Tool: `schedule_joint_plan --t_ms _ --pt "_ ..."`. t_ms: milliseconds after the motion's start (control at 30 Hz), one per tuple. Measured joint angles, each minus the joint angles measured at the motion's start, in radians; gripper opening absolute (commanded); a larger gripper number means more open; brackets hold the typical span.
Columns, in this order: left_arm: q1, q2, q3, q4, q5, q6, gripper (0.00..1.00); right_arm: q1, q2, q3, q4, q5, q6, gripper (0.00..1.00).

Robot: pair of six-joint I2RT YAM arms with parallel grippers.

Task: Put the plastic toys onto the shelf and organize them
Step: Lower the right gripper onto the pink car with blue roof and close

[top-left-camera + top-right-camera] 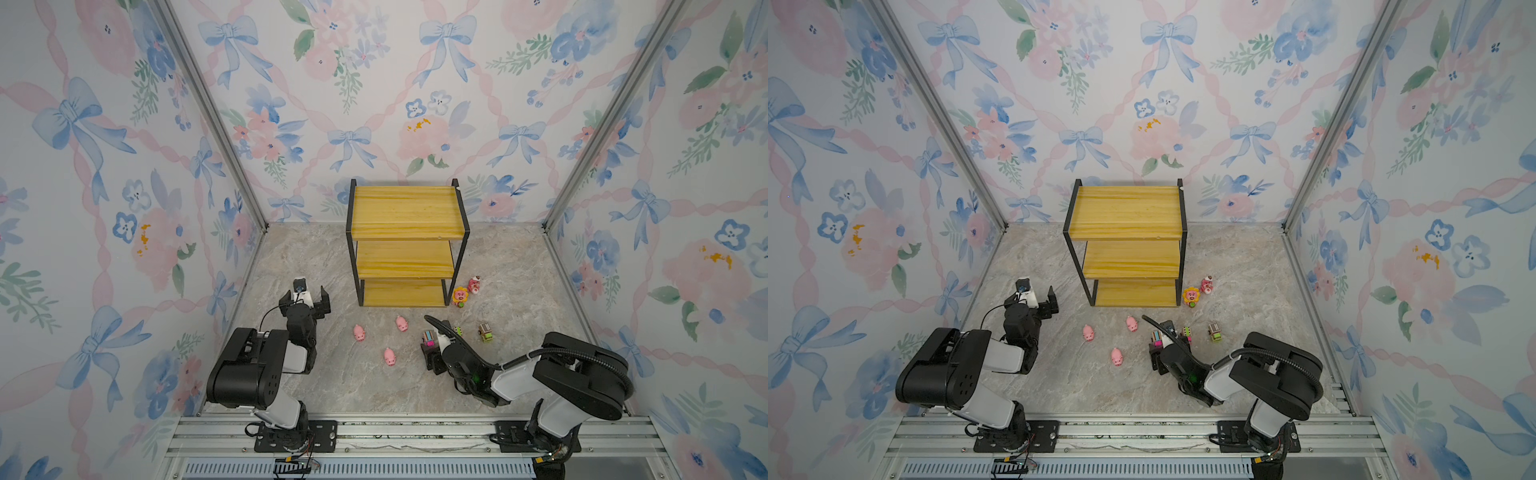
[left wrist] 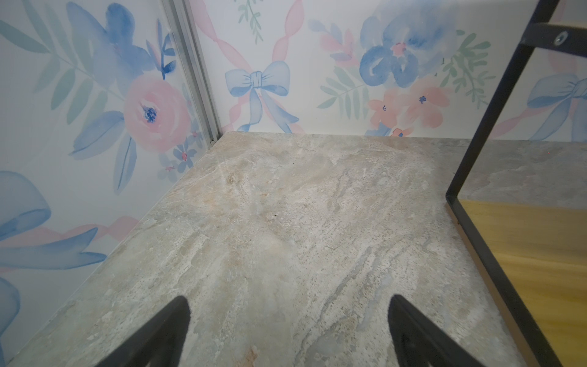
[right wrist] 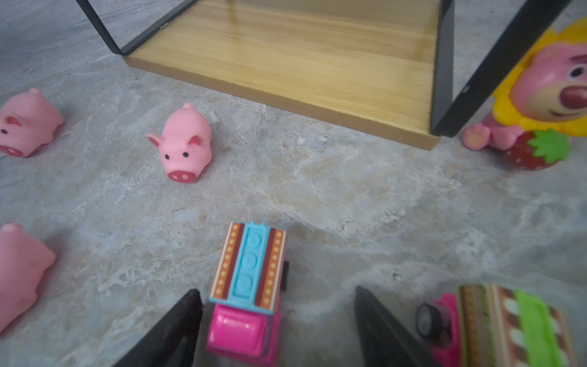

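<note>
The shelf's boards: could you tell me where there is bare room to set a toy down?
The black-framed yellow three-board shelf looks bare on every tier. It is crowded beside its right foot, around the sunflower-faced pink bear.

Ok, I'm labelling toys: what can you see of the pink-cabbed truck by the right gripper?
The truck looks like glossy plastic: hot-pink cab, box body with a light-blue studded roof strip between brown-and-orange diamond-patterned bands, a black wheel showing. It stands upright on the marbled tabletop, between the open fingers of the right gripper; one finger is very near, contact unclear.
</note>
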Motion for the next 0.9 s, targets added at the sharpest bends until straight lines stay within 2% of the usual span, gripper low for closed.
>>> schedule_joint_plan --t_ms 233,433,633,900 --pt "0.0 0.0 0.0 0.0 0.0 0.0 0.98 -0.005 0.024 0.0 0.043 -0.004 -0.01 0.73" --pt "0.0 0.0 0.0 0.0 0.0 0.0 0.98 -0.014 0.023 -0.003 0.049 -0.019 -0.015 0.59" --pt "0.0 0.0 0.0 0.0 0.0 0.0 0.98 -0.019 -0.002 -0.01 0.046 -0.023 -0.024 0.49" --pt "0.0 0.0 0.0 0.0 0.0 0.0 0.98 -0.019 -0.011 -0.01 0.047 -0.028 -0.041 0.47"
